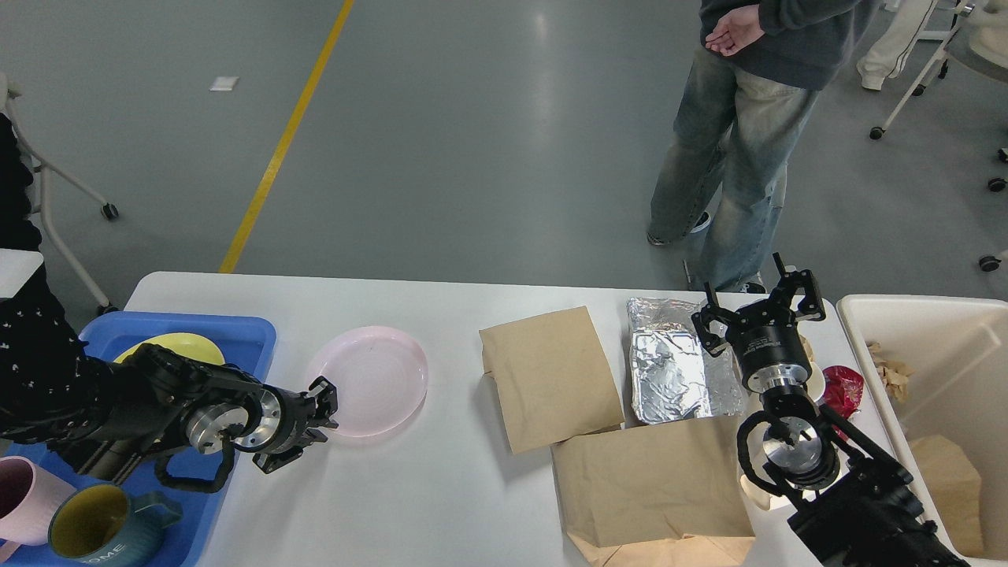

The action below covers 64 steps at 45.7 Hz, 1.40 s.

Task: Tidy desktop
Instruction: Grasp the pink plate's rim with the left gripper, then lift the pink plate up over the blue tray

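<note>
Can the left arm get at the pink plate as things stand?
Yes. The left gripper is already at the near-left rim of the pink plate, and the desktop around that rim is bare. Whether the fingers already grip the rim cannot be told.

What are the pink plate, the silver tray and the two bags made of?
Pink plate: likely plastic, smooth, slightly translucent with a soft sheen. Silver tray: aluminium foil, crinkled and mirror-bright. Two bags: brown kraft paper, matte, with creases and folds.
</note>
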Motion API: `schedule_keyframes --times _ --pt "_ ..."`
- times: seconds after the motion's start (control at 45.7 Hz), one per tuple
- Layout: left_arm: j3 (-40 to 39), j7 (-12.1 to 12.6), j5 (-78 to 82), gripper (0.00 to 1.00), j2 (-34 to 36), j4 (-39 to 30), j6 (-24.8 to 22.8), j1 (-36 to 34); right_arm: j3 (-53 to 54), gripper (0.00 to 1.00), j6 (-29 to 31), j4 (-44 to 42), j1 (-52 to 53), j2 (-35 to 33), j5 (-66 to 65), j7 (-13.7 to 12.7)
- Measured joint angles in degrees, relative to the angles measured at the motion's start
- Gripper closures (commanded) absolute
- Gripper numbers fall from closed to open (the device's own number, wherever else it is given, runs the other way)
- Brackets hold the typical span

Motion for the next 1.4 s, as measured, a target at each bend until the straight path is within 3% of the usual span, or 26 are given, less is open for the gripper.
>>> schedule_keyframes --times 0.131,0.394,0.941,1.16,1.226,1.401 --pt "-0.02 0.00 0.00 0.80 0.00 0.10 0.00 0.55 0.00 0.00 0.00 0.00 0.00 0.00 0.00 0.00" --pt "-0.19 -0.09 -0.08 1.00 0.00 0.71 0.15 0.75 0.00 0.00 0.00 0.00 0.00 0.00 0.00 0.00" --pt "1.05 0.30 0.23 1.00 1.82 -1.58 -2.03 -1.36 0.00 0.00 -0.01 0.00 0.00 0.00 0.00 0.00" --pt "11.20 0.64 0.80 1.00 8.10 -11.95 -10.24 -16.55 0.00 0.00 -0.01 0.00 0.00 0.00 0.00 0.00" --pt "15.71 0.65 0.81 1.00 10.94 -16.16 -15.25 -25.44 0.00 0.00 -0.01 0.00 0.00 0.00 0.00 0.00" --pt "22.16 0.58 0.75 1.00 15.30 -24.61 -22.72 -41.66 0.00 0.00 -0.01 0.00 -0.01 0.00 -0.01 0.00"
